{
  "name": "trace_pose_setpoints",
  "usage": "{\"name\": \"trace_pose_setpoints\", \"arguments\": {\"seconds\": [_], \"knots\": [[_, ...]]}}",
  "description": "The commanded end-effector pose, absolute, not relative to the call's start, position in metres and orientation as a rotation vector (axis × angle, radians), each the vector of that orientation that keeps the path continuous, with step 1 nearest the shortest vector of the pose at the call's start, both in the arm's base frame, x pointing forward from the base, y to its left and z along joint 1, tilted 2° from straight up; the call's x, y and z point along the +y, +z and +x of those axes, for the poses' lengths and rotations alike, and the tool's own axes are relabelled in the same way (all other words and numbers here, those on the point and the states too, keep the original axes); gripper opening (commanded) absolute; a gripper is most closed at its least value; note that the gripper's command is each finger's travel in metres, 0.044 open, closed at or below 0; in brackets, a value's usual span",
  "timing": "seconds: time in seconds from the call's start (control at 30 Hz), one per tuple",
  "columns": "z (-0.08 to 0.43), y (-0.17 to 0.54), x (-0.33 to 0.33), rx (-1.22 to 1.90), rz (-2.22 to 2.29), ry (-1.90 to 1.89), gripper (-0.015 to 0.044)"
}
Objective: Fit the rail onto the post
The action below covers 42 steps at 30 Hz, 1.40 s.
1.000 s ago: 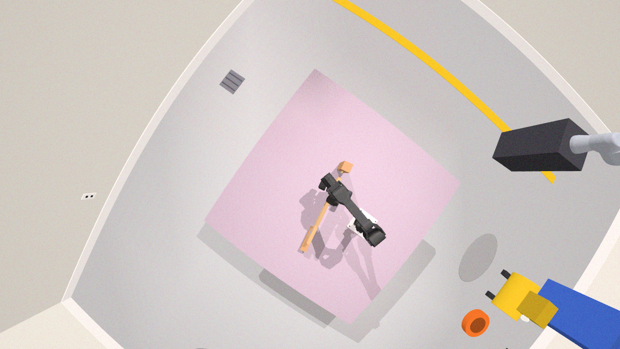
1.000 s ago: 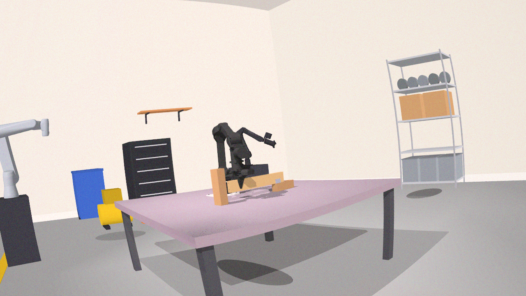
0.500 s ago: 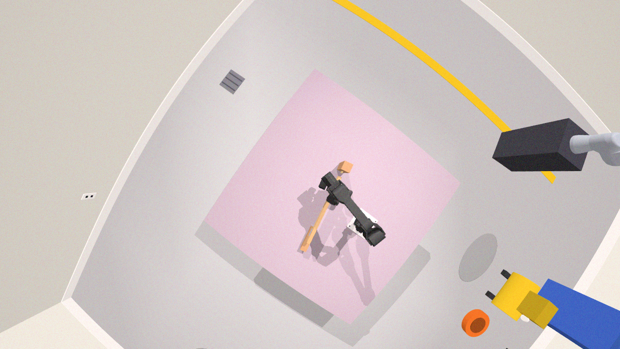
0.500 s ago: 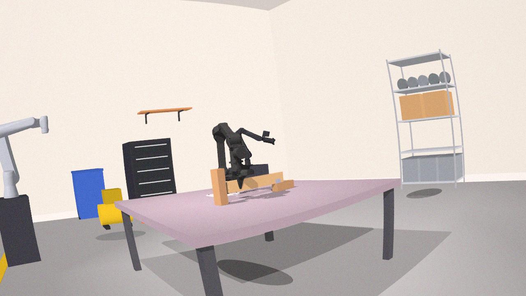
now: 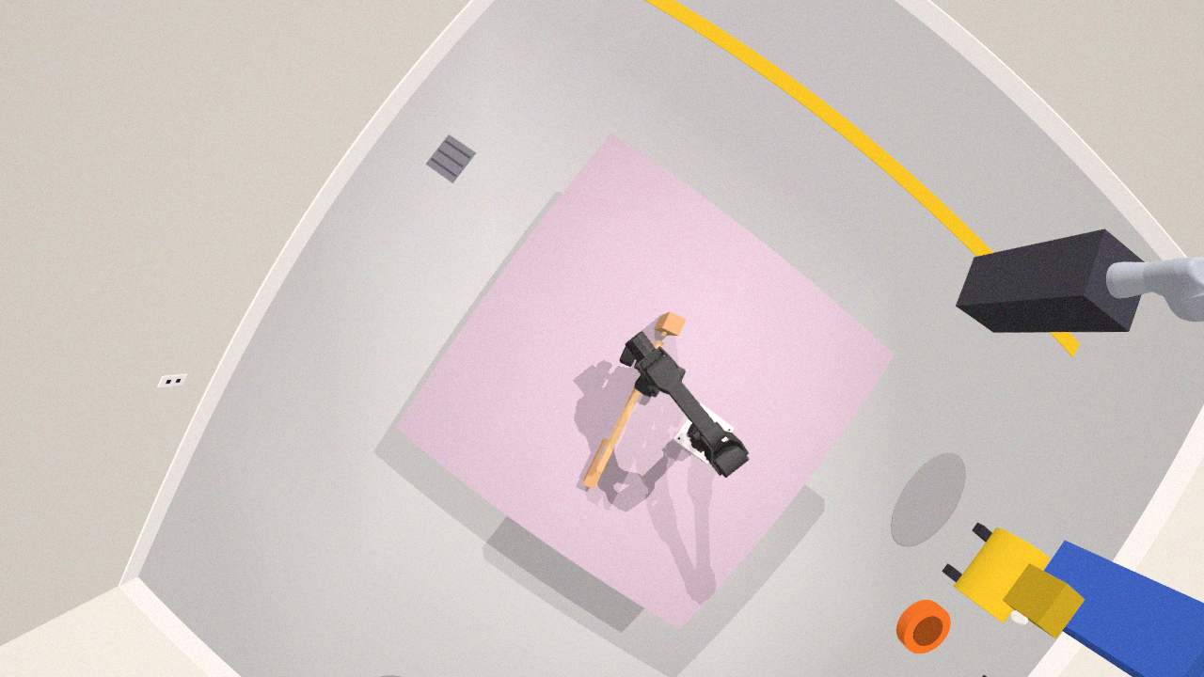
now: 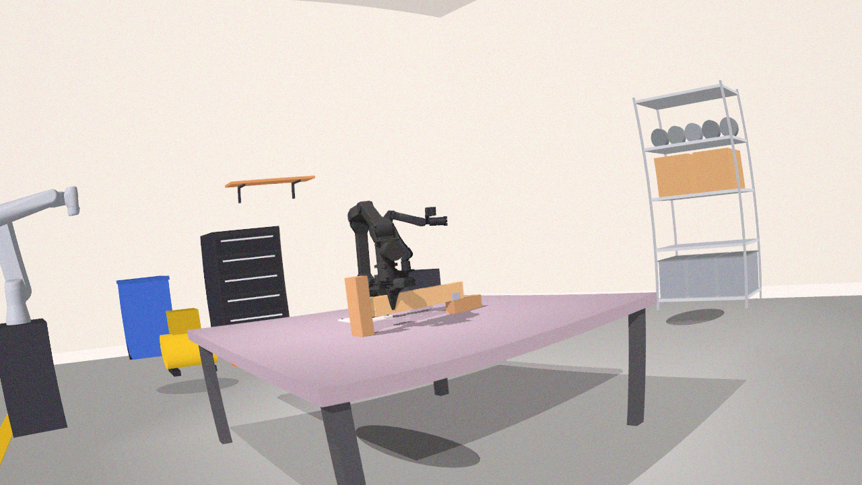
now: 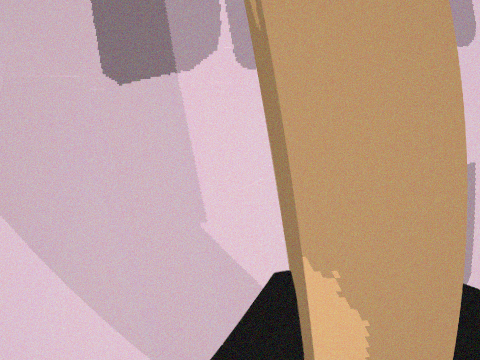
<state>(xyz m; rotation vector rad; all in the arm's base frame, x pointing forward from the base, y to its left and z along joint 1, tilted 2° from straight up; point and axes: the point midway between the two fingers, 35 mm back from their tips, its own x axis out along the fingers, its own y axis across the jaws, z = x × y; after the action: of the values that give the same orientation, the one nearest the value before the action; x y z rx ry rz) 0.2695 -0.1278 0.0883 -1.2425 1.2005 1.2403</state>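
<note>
My gripper is shut on the long wooden rail, with a black finger on either side of it in the wrist view. The near end of the rail is raised off the table beside the wooden post. In the top view a thin peg and a small gap seem to show between rail end and post; how far the pegs are in is hidden. The far end is at the bracket on the low footboard block. Exact levelness cannot be told.
The pink table bears the parts. The arm's white base plate is beside the rail. The arm reaches over the rail from that side. Cabinet, shelves and another robot stand away from the table.
</note>
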Motion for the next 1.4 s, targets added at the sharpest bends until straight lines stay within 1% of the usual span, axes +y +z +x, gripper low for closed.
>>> {"name": "trace_pose_setpoints", "arguments": {"seconds": [0.0, 1.37], "knots": [[0.270, 0.090, -0.131, 1.200, -1.249, 1.235, 0.0000], [0.271, 0.091, -0.143, 1.201, -1.250, 1.234, 0.0000]]}}
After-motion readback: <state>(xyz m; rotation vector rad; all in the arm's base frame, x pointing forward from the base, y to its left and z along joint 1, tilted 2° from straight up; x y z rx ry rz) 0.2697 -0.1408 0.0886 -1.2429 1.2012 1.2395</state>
